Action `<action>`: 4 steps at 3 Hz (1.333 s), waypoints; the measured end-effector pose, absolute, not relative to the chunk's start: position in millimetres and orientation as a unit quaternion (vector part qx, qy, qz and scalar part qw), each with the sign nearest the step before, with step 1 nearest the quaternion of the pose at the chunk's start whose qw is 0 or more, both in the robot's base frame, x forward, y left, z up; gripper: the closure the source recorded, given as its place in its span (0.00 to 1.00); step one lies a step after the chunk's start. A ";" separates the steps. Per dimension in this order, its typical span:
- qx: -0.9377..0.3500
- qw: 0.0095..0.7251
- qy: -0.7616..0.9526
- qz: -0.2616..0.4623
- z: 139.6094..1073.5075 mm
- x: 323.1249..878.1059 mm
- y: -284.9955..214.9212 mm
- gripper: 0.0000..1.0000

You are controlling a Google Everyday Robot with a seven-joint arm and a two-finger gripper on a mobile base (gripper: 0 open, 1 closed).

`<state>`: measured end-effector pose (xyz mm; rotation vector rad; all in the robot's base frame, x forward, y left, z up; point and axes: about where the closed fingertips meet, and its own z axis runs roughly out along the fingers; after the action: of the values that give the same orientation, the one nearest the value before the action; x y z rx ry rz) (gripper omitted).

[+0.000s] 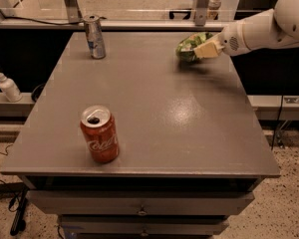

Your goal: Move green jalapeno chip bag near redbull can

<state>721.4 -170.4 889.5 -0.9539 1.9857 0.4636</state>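
The green jalapeno chip bag (pixel 188 46) is crumpled and held just above the far right part of the grey table (pixel 154 108). My gripper (pixel 203 49) comes in from the right on a white arm and is shut on the bag's right side. The redbull can (pixel 94 36), slim and silver-and-blue, stands upright at the far left of the table, well left of the bag.
A red cola can (pixel 99 134) stands upright near the front left of the table. A white pump bottle (pixel 8 85) sits on a ledge left of the table. A glass partition with metal posts (pixel 70 2) runs behind the table.
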 end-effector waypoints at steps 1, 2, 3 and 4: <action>-0.382 0.431 0.796 0.186 889.5 721.4 -170.4 1.00; -0.404 0.444 0.776 0.192 897.3 721.3 -158.8 1.00; -0.451 0.460 0.736 0.210 910.3 729.0 -119.9 1.00; -0.499 0.471 0.692 0.227 924.7 733.9 -78.3 1.00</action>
<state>733.9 -78.3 924.7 -1.2213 1.6944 0.5568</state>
